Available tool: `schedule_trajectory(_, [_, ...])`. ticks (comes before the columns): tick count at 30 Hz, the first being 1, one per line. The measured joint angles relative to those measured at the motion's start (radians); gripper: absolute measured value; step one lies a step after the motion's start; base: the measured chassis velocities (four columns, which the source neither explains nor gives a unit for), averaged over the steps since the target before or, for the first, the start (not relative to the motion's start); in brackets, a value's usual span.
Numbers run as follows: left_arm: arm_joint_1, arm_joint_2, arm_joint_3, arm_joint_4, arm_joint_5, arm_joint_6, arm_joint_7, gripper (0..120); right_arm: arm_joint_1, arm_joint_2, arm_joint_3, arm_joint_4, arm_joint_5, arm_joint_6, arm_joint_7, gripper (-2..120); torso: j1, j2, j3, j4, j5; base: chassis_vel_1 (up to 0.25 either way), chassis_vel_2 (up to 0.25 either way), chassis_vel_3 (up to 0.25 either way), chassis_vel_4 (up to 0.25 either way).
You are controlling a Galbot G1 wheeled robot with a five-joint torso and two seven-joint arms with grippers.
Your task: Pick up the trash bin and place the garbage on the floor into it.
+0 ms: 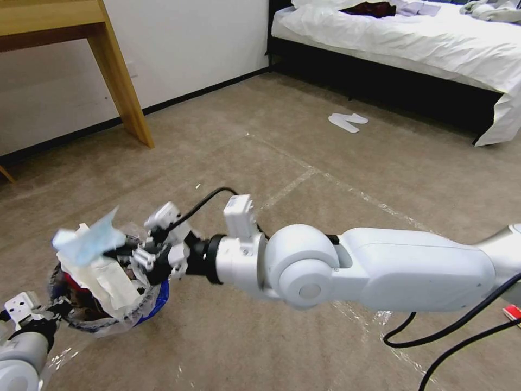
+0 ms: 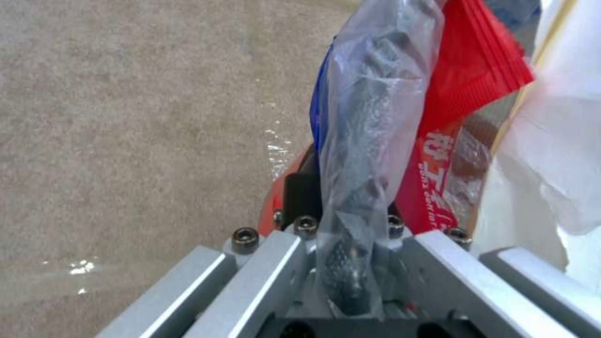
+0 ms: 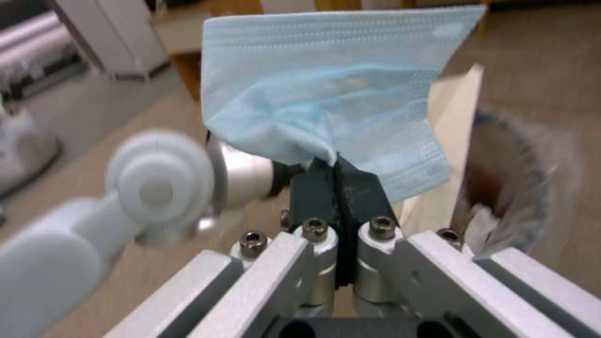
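Note:
The trash bin [image 1: 149, 307], a blue bucket with a crinkly clear liner, sits at the lower left of the head view. My left gripper [image 1: 57, 314] is shut on its near rim. The left wrist view shows that gripper [image 2: 344, 197] pinching the rim [image 2: 270, 209] and the liner [image 2: 369, 117]. Garbage fills the bin: a red wrapper [image 2: 469, 80], white tissue [image 2: 557, 155] and a pale paper bag [image 1: 106, 282]. My right gripper [image 1: 120, 251] reaches over the bin, shut on a blue mask [image 1: 89, 243]. The right wrist view shows its fingertips [image 3: 335, 173] clamped on the mask [image 3: 332, 89].
A wooden table leg [image 1: 122, 81] stands at the back left. A bed [image 1: 407, 38] stands at the back right, with white slippers [image 1: 347, 122] on the carpet in front of it. A small red-white packet [image 1: 512, 312] lies at the right edge. Black cables [image 1: 450, 331] hang under my right arm.

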Motion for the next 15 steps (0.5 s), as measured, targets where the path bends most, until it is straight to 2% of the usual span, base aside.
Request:
schedule_trajectory(2, [0.0,0.0,-0.001,0.001,0.0,-0.001,0.0,0,0.003,0.026,-0.015,-0.01,0.001,-0.014,0.015,0,0.0,0.0,0.0,0.0,0.0,0.0,0.0,0.0,0.0])
schedule_trajectory(4, [0.002,0.0,-0.002,0.001,-0.001,-0.002,0.001,0,0.005,0.102,-0.042,-0.044,-0.005,-0.051,0.053,0,0.0,0.0,0.0,0.0005,-0.0001,0.0,0.0,0.0,0.0])
schedule_trajectory(10, [0.005,-0.001,-0.003,-0.008,-0.001,-0.002,0.002,0,0.004,0.16,-0.061,-0.103,-0.038,-0.09,0.081,0,0.0,0.0,0.0,0.0006,-0.0002,0.0,0.0,0.0,0.0])
schedule_trajectory(13, [0.008,-0.004,-0.001,-0.024,-0.001,-0.002,0.002,0,0.002,0.21,-0.086,-0.2,-0.075,-0.14,0.094,0,0.0,0.0,0.0,0.0003,-0.0001,0.0,0.0,0.0,0.0])
schedule_trajectory(15, [0.009,-0.004,-0.001,-0.026,-0.001,-0.002,0.003,0,0.002,0.219,-0.091,-0.219,-0.081,-0.146,0.095,0,0.0,0.0,0.0,0.0003,-0.0001,0.0,0.0,0.0,0.0])
